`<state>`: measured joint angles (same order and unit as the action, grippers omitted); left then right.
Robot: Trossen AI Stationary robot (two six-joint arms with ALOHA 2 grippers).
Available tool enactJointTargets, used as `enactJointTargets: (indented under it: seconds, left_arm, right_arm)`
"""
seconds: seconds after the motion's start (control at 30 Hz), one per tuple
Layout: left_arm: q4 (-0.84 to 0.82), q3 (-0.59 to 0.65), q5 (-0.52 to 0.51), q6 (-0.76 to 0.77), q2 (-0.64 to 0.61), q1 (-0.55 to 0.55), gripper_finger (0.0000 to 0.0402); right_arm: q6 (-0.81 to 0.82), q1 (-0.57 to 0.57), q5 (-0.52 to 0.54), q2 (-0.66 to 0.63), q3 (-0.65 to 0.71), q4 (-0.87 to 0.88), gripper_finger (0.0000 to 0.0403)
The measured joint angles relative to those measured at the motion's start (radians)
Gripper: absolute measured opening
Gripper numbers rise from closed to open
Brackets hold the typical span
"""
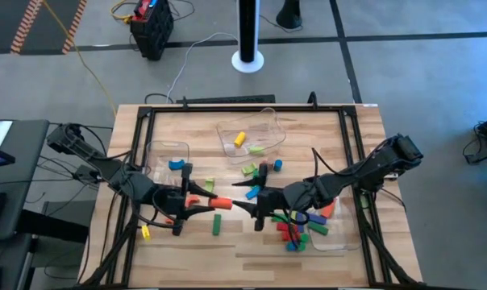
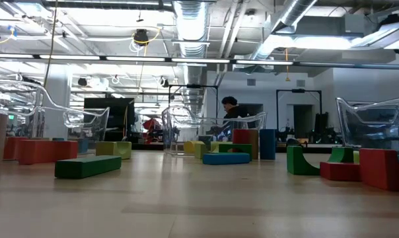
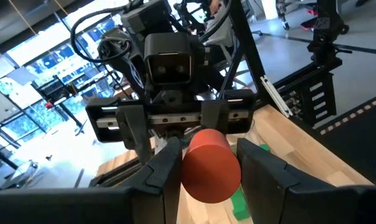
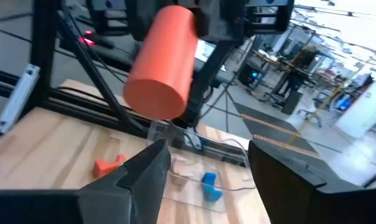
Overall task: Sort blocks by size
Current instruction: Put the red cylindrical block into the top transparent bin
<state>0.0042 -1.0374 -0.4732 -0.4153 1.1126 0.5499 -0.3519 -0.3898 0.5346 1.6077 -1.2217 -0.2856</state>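
An orange cylinder block (image 1: 218, 201) hangs level above the table's middle, with my left gripper (image 1: 201, 201) shut on it. My right gripper (image 1: 239, 198) faces it from the table's right side, open. Its fingers (image 4: 141, 177) stand below and beside the cylinder's free end (image 4: 152, 99) without touching it. Other blocks lie flat on the table: a green bar (image 1: 216, 224), a yellow piece (image 1: 145, 233) and a mixed group (image 1: 255, 169) beyond the grippers. No gripper shows in the low view. My left gripper pinches the orange cylinder's round sides (image 3: 188, 171) between its two fingers. The fingers come level from the table's left and lie along the cylinder. It is lifted clear of the table, level, with its far end (image 4: 152, 99) sticking out toward my right gripper.
Three clear bins stand on the table: one at the left (image 1: 164, 153) with a blue block, one at the far middle (image 1: 264, 121) with yellow and green blocks, one at the right (image 1: 340, 234) with several blocks. A black frame (image 1: 135, 161) rims the table.
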Motion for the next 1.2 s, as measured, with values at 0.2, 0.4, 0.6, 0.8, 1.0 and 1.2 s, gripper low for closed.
enactJointTargets:
  seconds: [0.2,0.4,0.6,0.8,1.0,1.2]
  left_arm:
    - [0.014,0.0,-0.001,-0.017,0.002,-0.013,0.0128]
    - [0.015,0.0,0.028,0.003,0.002,-0.036,0.0128]
    - [0.017,0.0,0.025,-0.005,0.002,-0.04,0.0128]
    - [0.054,0.0,0.024,-0.025,0.034,-0.054,0.0128]
    - [0.069,0.0,0.015,-0.061,0.087,-0.066,0.0128]
    - [0.091,0.001,0.016,-0.079,0.095,-0.066,0.0128]
  right_arm:
    - [0.022,0.014,-0.057,0.0,0.0,-0.021,0.0257]
    - [0.015,0.02,-0.09,0.0,0.0,-0.055,0.0257]
    - [0.038,0.033,-0.121,0.0,0.0,-0.055,0.0257]
    - [0.063,0.033,-0.15,0.0,0.001,-0.058,0.0256]
    - [0.075,0.032,-0.154,0.001,0.001,-0.059,0.0255]
    - [0.105,0.032,-0.145,0.001,0.001,-0.024,0.0255]
